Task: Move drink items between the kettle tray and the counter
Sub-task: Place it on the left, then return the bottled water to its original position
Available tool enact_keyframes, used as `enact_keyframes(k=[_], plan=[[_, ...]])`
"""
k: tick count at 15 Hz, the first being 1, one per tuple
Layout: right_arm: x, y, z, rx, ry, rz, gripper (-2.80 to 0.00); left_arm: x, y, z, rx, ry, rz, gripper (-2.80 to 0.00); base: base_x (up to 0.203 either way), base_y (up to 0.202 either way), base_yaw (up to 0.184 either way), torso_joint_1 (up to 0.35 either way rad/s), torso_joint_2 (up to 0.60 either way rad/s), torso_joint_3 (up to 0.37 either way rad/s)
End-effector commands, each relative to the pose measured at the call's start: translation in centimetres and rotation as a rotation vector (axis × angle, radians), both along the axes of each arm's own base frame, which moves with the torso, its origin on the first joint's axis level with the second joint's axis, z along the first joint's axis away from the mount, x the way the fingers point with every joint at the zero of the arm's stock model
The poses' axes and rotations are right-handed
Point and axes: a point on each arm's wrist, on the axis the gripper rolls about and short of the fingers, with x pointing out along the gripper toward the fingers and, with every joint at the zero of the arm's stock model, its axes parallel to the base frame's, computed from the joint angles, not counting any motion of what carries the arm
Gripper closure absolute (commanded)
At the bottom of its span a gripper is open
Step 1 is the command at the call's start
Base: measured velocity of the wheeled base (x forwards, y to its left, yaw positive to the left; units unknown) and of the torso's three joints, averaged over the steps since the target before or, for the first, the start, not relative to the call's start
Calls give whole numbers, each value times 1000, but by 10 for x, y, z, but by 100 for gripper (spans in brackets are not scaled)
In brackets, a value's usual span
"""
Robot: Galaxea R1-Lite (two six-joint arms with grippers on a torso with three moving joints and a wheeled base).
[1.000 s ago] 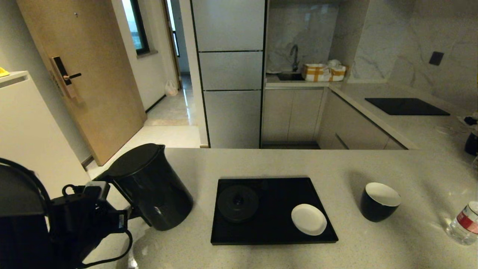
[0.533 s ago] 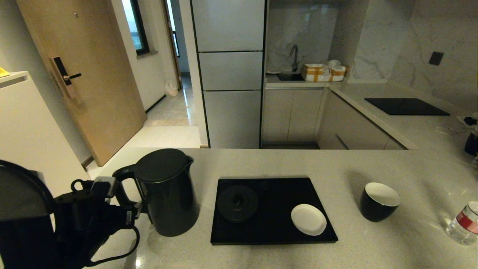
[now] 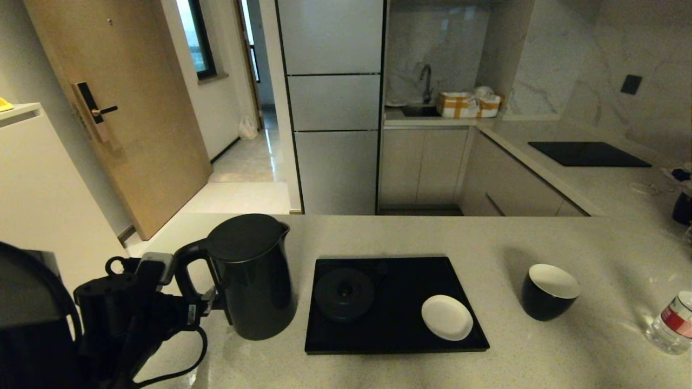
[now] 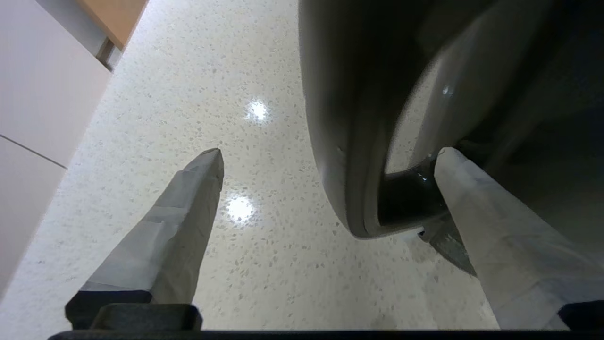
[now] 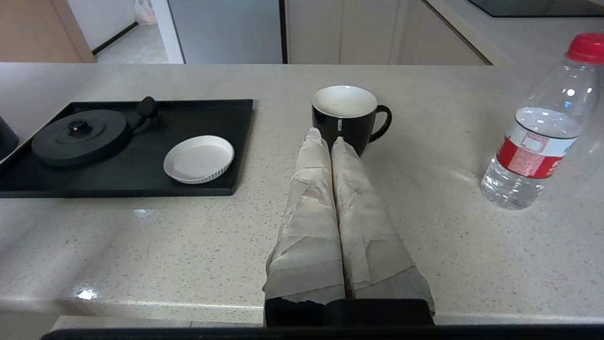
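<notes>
The tall black kettle (image 3: 253, 275) stands upright on the beige counter (image 3: 540, 362), just left of the black kettle tray (image 3: 403, 337). My left gripper (image 3: 208, 302) is open, and its fingers (image 4: 198, 189) straddle the kettle's loop handle (image 4: 358, 189). The round kettle base (image 3: 344, 293) on the tray is bare. To the right of the tray, the black cup (image 3: 547, 292) and the red-capped bottle (image 3: 670, 323) sit on the counter. My right gripper (image 5: 325, 137) is shut and empty, hovering just short of the cup (image 5: 347, 113), which shows a small handle there.
A small white saucer (image 3: 447, 317) lies on the tray's right half. The counter's left edge runs close beside the kettle. A black cooktop panel (image 3: 588, 154) and a dark object (image 3: 682, 208) lie on the far right worktop.
The kettle was tilted at the counter's left end. It now stands upright and has shifted right toward the tray, with my left gripper following at its handle.
</notes>
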Motion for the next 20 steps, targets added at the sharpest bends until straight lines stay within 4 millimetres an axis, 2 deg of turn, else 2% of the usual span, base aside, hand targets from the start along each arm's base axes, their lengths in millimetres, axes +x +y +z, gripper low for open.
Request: enact_keyframes(k=[1, 5, 10, 13, 15, 16, 18, 20], plan=[[0, 0, 0, 0, 1, 0, 0, -13, 1, 10, 2, -20, 0, -280, 0, 0, 0, 0, 0, 0], [0, 0, 0, 0, 1, 0, 0, -34, 3, 16, 3, -16, -1, -280, 0, 0, 0, 0, 0, 0], [0, 0, 0, 1, 1, 0, 0, -62, 5, 52, -3, -114, 2, -280, 0, 0, 0, 0, 0, 0], [0, 0, 0, 0, 1, 0, 0, -78, 10, 93, -5, -230, 66, -280, 0, 0, 0, 0, 0, 0], [0, 0, 0, 0, 1, 0, 0, -97, 14, 133, -42, -260, 108, -280, 0, 0, 0, 0, 0, 0], [0, 0, 0, 0, 1, 0, 0, -110, 15, 156, -69, -222, 127, 0, 0, 0, 0, 0, 0, 0], [0, 0, 0, 0, 1, 0, 0, -147, 17, 193, -149, -191, 135, 0, 0, 0, 0, 0, 0, 0], [0, 0, 0, 0, 1, 0, 0, -213, 20, 221, -230, -194, 101, 0, 0, 0, 0, 0, 0, 0]])
